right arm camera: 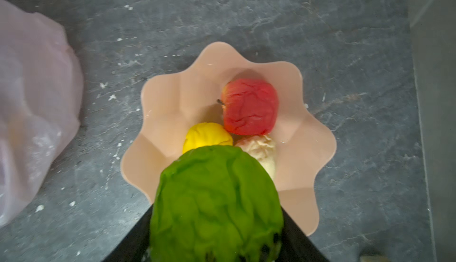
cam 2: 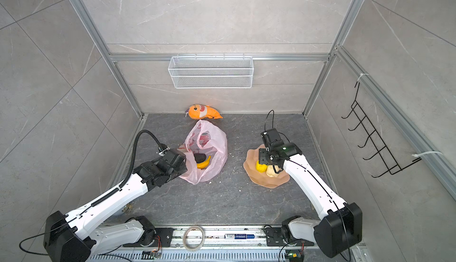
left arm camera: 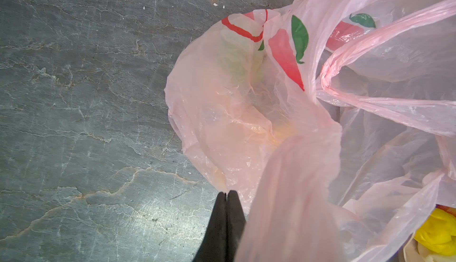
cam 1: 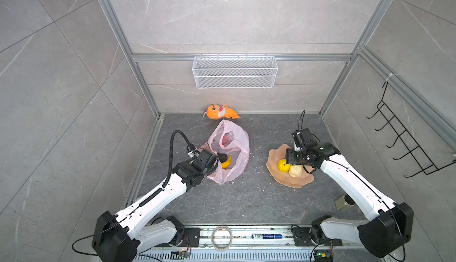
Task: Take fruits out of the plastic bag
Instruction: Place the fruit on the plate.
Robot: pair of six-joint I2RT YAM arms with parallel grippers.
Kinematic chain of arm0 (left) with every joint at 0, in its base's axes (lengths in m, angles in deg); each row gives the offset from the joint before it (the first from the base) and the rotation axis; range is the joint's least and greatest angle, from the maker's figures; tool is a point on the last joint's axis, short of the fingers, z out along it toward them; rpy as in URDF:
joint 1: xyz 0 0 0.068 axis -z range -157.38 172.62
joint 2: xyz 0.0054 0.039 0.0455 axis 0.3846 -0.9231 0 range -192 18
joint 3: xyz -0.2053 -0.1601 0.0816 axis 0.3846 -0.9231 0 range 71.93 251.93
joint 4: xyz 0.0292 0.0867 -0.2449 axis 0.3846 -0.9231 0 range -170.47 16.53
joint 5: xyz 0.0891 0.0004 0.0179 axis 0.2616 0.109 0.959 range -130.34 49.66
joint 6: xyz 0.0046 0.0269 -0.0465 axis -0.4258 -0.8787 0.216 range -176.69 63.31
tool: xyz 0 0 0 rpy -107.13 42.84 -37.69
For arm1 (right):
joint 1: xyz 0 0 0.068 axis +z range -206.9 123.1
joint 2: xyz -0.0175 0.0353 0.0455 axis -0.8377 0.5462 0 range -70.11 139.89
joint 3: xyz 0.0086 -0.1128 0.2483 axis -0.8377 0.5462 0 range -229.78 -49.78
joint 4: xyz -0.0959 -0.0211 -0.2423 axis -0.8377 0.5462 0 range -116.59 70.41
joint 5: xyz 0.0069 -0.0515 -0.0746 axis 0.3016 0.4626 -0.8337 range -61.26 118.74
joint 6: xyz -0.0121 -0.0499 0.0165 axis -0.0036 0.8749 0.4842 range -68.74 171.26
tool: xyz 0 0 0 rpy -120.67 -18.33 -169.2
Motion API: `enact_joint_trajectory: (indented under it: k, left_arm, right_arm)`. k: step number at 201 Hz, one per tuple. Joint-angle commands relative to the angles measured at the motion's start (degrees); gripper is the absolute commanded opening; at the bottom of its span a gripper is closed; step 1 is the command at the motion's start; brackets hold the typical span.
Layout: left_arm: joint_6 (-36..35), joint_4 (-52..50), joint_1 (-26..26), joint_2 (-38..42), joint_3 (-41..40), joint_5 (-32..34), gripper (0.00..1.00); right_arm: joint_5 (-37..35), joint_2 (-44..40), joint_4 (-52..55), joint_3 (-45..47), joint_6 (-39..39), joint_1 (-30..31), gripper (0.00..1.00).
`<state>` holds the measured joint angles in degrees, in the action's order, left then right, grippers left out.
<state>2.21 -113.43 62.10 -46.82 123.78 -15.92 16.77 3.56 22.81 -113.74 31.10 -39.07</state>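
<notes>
Fruits (cam 1: 283,165) likely soft, light; pinch across middle. Bumpy green ball (right arm camera: 217,204) clamped in right gripper (cam 1: 290,159) over plate (right arm camera: 172,95), worktop's (cam 1: 259,199) right side; banana (cam 1: 227,162), avocado (cam 1: 223,157) in plastic bag (cam 1: 234,139), mid-worktop. Left gripper (left arm camera: 225,195) closed at its rim.

Worktop (cam 1: 246,199): bag (cam 1: 232,142) lies on it, banana (cam 1: 227,163) and avocado (cam 1: 222,157) inside. Plush toy (cam 1: 220,111) just behind the bag, against the back wall (cam 1: 271,97). Plate (cam 1: 293,184) to the right of the bag, well apart, carrying three fruits (right arm camera: 250,106). Fourth fruit (right arm camera: 214,194) above that plate, held in the right tool (right arm camera: 217,238).
</notes>
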Motion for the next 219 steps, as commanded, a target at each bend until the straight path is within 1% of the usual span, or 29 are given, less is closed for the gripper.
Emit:
enact_joint_trajectory:
  k: [1,23,46,85,190,219]
  left_arm:
    - [-1.2,0.3,-0.3,0.5,1.8,-0.2,0.0]
    - [-1.2,0.1,-0.3,0.7,1.6,-0.1,0.0]
    - [-1.1,-0.3,-0.3,0.4,1.8,-0.1,0.0]
    - [-0.7,-0.2,-0.3,0.0,2.0,-0.1,0.0]
    - [-1.1,-0.4,-0.3,-1.0,2.7,-0.3,0.0]
    - [-1.2,-0.4,-0.3,-1.3,2.8,-0.5,0.0]
  right_arm:
    - [-1.7,0.7,-3.2,1.9,-1.3,-3.2,0.43]
    - [-1.8,1.6,-4.6,3.2,-1.1,-6.8,0.43]
    - [-1.2,2.3,-6.2,4.2,-1.2,-9.0,0.43]
    - [-3.3,4.1,-7.1,5.4,-1.1,-10.8,0.43]
    - [-3.3,8.4,-9.7,8.1,-1.2,-13.8,0.45]
    - [-2.8,9.0,-9.9,8.5,-1.2,-14.3,0.47]
